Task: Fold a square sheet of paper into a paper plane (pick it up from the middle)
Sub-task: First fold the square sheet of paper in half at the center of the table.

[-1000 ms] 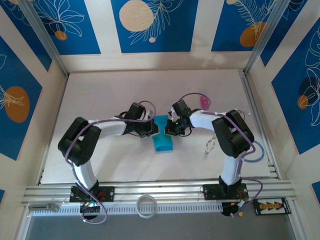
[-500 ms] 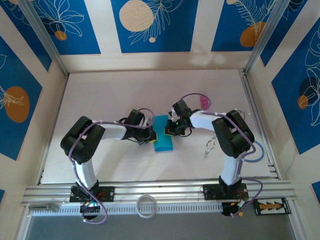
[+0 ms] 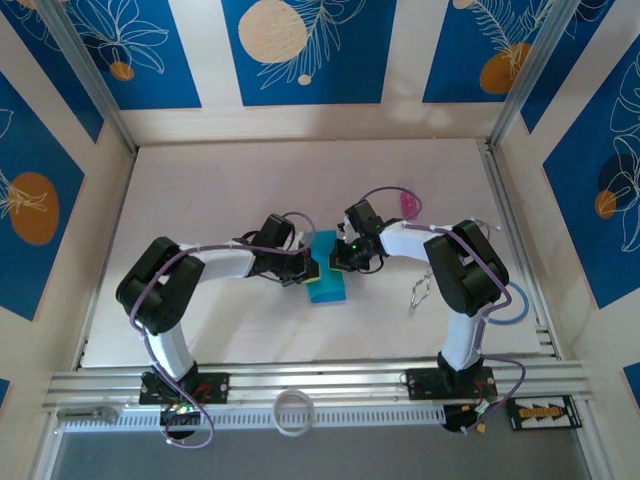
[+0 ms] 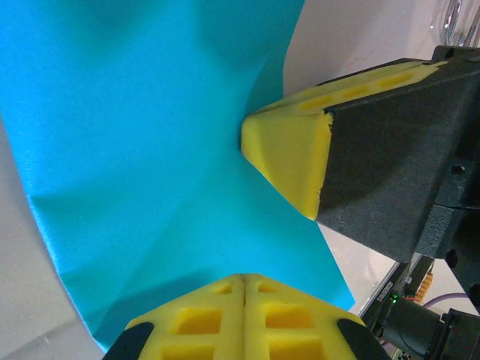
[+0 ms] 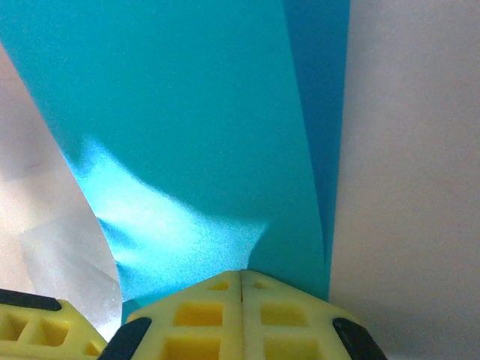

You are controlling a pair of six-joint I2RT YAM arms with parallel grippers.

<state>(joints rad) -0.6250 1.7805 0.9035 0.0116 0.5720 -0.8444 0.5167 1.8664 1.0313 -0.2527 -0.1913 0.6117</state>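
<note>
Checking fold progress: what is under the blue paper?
White table shows around the blue paper, pressed by the left hand and pinched by the right hand. Beneath its middle is covered.

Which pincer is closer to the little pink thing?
Right. The right pincer pinches the blue paper on the side nearer the pink thing; the left pincer presses on its other side, farther away.

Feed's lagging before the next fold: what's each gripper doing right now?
Left gripper: closed, pressing along the cyan paper sheet.
Right gripper: closed, pinching the same sheet.
</note>
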